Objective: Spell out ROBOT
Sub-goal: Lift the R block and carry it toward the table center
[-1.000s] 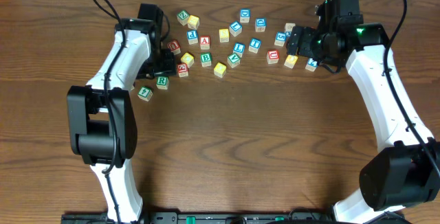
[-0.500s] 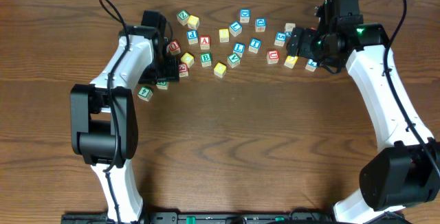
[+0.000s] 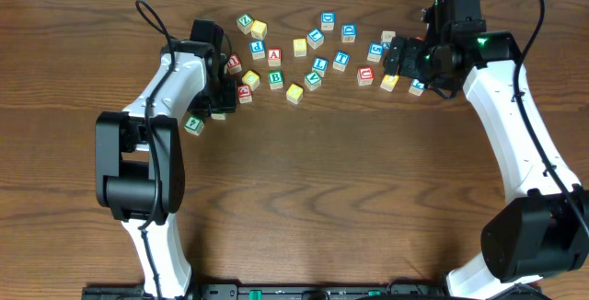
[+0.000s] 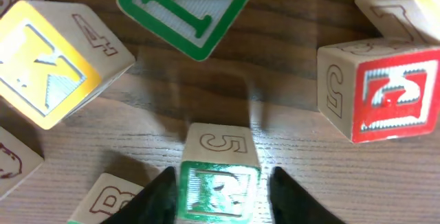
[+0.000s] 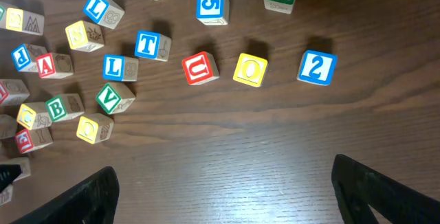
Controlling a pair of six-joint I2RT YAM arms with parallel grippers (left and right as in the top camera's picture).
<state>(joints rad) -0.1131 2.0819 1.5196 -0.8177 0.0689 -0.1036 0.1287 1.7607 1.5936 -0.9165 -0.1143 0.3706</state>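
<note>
Two fingers of the left pincer (image 4: 221, 177) close in on the sides of the green R cube (image 4: 220, 191) (a 5 shows on its side), which sits on the counter (image 4: 295, 148) among other cubes. Over at the far end of the spread, the right pincer (image 5: 227, 196) hangs wide open and empty, with T (image 5: 148, 44), B (image 5: 63, 107) and a yellow O (image 5: 250, 69) lying beyond it.

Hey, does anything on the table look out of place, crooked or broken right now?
Nothing looks spilled or broken. The blocks lie in a loose jumble on the table's far side, turned every which way. One green block sits apart from the bunch, beside the left arm.
</note>
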